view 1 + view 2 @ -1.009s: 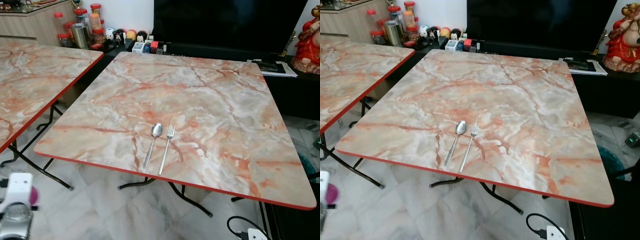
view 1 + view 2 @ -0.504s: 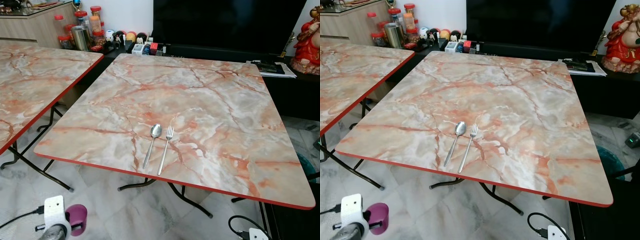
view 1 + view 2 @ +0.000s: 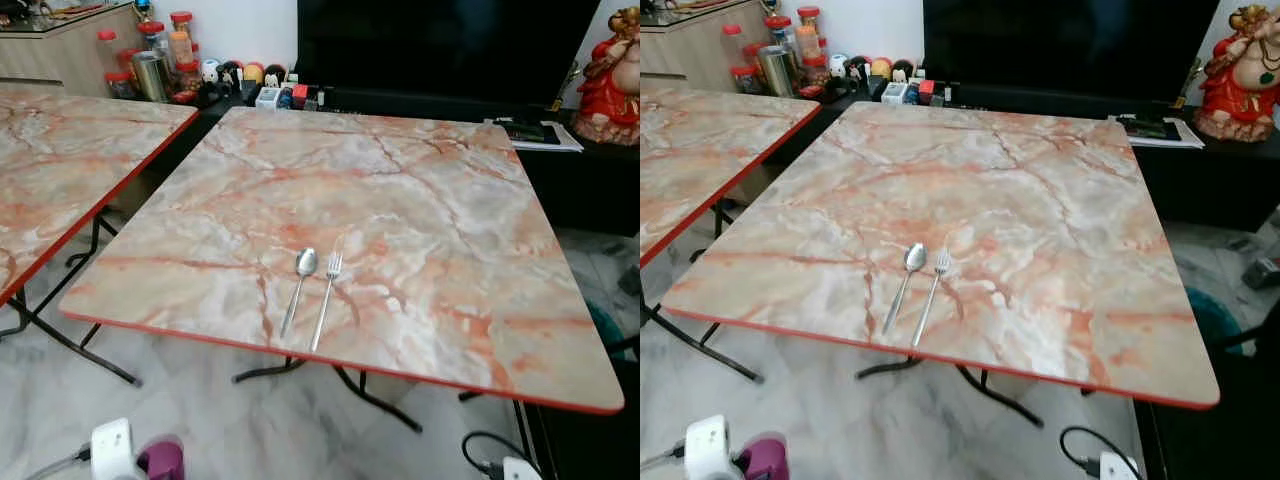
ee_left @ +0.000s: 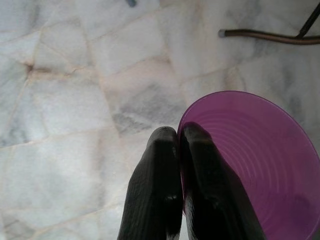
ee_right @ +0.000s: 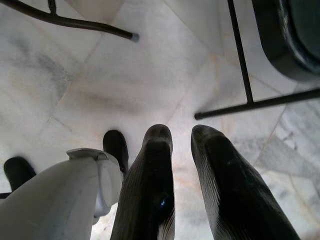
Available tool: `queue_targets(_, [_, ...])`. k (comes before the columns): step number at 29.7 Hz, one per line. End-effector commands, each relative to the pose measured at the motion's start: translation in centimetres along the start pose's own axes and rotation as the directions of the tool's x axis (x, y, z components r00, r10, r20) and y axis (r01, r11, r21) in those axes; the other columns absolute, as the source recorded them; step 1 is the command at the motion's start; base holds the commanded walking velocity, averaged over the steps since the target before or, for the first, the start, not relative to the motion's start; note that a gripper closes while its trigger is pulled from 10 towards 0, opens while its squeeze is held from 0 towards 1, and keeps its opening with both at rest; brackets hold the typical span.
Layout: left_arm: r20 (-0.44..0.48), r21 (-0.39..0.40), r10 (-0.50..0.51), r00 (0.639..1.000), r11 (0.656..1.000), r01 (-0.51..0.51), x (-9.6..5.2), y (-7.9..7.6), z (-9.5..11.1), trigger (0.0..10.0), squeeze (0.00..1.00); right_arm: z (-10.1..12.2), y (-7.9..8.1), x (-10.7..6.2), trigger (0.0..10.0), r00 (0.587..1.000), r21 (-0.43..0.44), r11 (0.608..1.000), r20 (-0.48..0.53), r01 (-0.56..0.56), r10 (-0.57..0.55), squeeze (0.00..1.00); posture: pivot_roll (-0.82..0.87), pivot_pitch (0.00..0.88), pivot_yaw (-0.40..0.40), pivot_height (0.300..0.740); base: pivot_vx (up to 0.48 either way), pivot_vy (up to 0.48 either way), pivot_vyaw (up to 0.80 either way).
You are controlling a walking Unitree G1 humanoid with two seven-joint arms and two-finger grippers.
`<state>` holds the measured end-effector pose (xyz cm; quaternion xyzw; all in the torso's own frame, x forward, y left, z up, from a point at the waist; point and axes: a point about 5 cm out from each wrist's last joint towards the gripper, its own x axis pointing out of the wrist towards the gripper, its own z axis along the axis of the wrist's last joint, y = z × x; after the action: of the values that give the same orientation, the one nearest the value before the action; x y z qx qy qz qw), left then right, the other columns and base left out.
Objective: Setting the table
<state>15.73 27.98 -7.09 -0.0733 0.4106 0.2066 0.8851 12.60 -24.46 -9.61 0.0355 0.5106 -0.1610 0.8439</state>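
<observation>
One light, stiff purple cup (image 4: 255,165) hangs pinched by its rim in the left gripper (image 4: 177,137); right gripper (image 5: 182,137) slightly spread, empty.

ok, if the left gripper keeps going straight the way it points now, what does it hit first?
Probably the floor. The left gripper, pinching the purple cup by its rim, points down at bare marble tiles; nothing lies between, though depth is unclear.
</observation>
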Motion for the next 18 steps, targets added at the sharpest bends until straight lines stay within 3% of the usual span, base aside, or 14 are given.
queue_targets(1, [-0.004, 0.016, 0.016, 1.000, 1.000, -0.016, 0.0, 1.0, 0.3, 10.0, 0.00, 0.0, 0.0, 0.0, 10.0, 1.000, 0.016, 1.000, 0.009, 0.000, 0.000, 0.00, 0.02, 0.000, -0.007, 0.732, 0.000, 0.480, -0.77])
queue_targets(8, [-0.024, 0.003, 0.048, 0.999, 0.999, -0.048, -0.5, 3.5, 0.0, 10.0, 0.00, 0.0, 0.0, 0.0, 10.0, 1.000, 0.005, 1.000, 0.011, 0.003, -0.003, 0.00, 0.03, 0.000, -0.010, 0.732, 0.000, 0.480, 0.00])
queue_targets(15, [-0.029, 0.005, 0.048, 0.998, 0.999, -0.048, -0.5, 3.6, -0.1, 10.0, 0.00, -0.1, 0.0, 0.0, 10.0, 1.000, 0.004, 1.000, 0.011, 0.002, -0.002, 0.00, 0.02, 0.000, -0.009, 0.732, 0.000, 0.480, 0.00])
queue_targets(18, [-0.031, 0.019, 0.041, 0.999, 0.999, -0.040, -0.3, 2.6, 0.1, 10.0, 0.00, -0.1, 0.1, 0.0, 10.0, 1.000, 0.005, 1.000, 0.013, -0.005, 0.005, 0.00, 0.03, 0.000, -0.003, 0.732, 0.000, 0.480, 0.00])
